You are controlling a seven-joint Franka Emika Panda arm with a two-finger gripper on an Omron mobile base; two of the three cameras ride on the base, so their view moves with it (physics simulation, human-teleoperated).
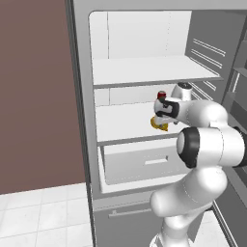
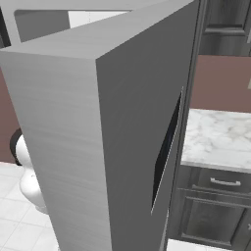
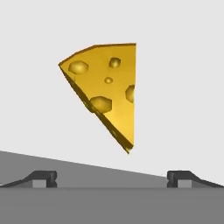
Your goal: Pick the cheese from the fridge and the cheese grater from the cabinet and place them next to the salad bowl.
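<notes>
Step in hand looked like the reach for the cheese [image 3: 107, 89] inside the open fridge [image 1: 144, 72]. The cheese lay on the middle white shelf [image 1: 120, 123], near its front edge, with a small red can [image 1: 161, 94] just behind it. In the hand view the wedge sat centred ahead of the hand [image 3: 112, 178], flat holed face toward the camera, point toward the bottom of the view.

To do this well: keep the wedge centred between the fingertips [image 3: 43, 177], come down far enough that the pads bracket its thicker part, not the thin point, and close across the flat sides. Stay clear of the can and the shelf above.

The hand was spread fully wide and empty; both tips sat well apart from the cheese, nothing touched. In the left base view the hand [image 1: 161, 116] hovered just over the wedge. The fridge door [image 2: 98, 137] stood swung open, blocking the right base view beside a marble tabletop [image 2: 220, 137].
</notes>
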